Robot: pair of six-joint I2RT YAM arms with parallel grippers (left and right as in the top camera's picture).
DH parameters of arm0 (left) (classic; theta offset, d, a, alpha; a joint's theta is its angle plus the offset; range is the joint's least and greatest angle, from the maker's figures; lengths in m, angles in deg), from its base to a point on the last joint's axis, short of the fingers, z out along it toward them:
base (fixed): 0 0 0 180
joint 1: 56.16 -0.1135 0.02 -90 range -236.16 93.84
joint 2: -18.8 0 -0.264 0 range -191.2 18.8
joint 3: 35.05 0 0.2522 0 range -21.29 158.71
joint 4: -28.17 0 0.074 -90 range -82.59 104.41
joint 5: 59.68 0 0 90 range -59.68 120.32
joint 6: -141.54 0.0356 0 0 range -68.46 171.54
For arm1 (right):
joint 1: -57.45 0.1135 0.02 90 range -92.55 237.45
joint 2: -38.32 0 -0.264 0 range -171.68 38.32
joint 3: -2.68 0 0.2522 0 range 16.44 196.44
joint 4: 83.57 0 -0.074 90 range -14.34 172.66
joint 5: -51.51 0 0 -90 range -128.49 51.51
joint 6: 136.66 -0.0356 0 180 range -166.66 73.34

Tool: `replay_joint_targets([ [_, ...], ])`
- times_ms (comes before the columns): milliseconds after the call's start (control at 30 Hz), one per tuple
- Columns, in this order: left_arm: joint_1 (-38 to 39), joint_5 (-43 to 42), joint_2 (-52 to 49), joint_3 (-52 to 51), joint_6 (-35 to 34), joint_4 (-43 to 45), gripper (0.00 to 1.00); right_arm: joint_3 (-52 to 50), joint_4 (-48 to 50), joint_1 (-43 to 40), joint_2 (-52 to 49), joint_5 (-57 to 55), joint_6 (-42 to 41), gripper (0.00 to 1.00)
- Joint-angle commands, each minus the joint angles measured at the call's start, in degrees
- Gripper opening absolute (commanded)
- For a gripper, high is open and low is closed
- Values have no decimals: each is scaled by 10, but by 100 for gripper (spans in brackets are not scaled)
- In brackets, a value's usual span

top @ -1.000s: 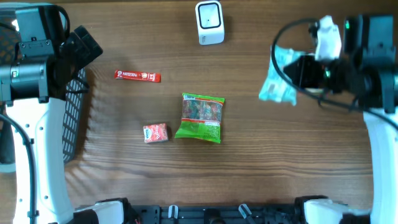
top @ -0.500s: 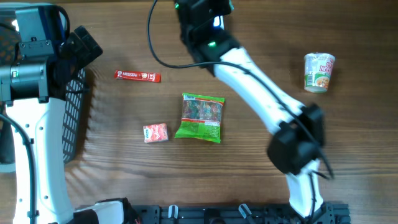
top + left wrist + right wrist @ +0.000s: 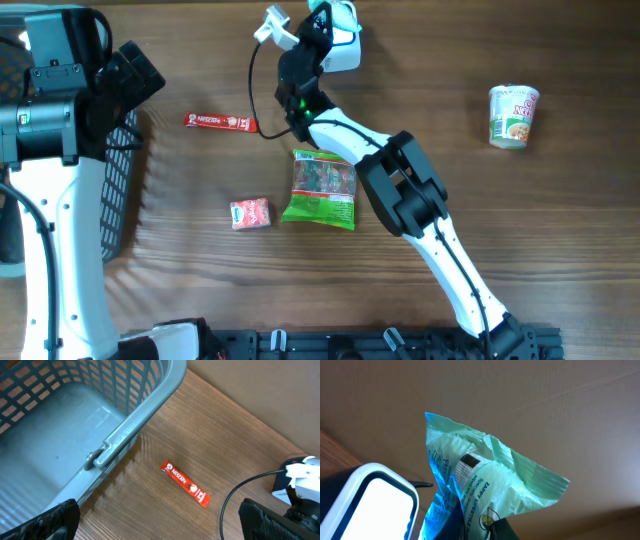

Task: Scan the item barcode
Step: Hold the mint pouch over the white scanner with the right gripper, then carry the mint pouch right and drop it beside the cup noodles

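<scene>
Observed mint-green packet [image 3: 480, 490] raised off the surface [image 3: 520, 250], just beside the scanner [image 3: 370, 505] and on its right in the right wrist view. Printed side and a small dark-and-white panel, possibly the code, turned toward that camera. Found pinched at its lower edge by the right fingers [image 3: 502, 532], closed narrow on the film. Noted the left fingers [image 3: 55, 520] spread wide and holding nothing, well away from the scanner, over the basket [image 3: 125, 435] rim and near the red stick sachet [image 3: 184, 483].

Judged light, soft and crinkly; likely to flop, fold and hide the code if gripped at one corner only. Slick film, so liable to slide under a loose pinch. Recommend gripping along a sealed seam, clear of the panel, with the panel kept flat toward the scanner window. Cannot confirm from these views whether the code faces the window. Judged as mid-presentation, scan not confirmed.
</scene>
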Motion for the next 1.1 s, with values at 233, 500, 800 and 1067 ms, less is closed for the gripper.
replay_joint_targets([
  [233,-2,5,2,6,5,0,100,8,-53,-12,218,-123,57,4],
  [500,-2,5,2,6,5,0,100,8,-839,-3,457,6,-490,4],
  [800,-2,5,2,6,5,0,100,-107,-1333,-282,543,582,-732,4],
  [1067,-2,5,2,6,5,0,100,-398,-1085,-372,543,528,-733,10],
])
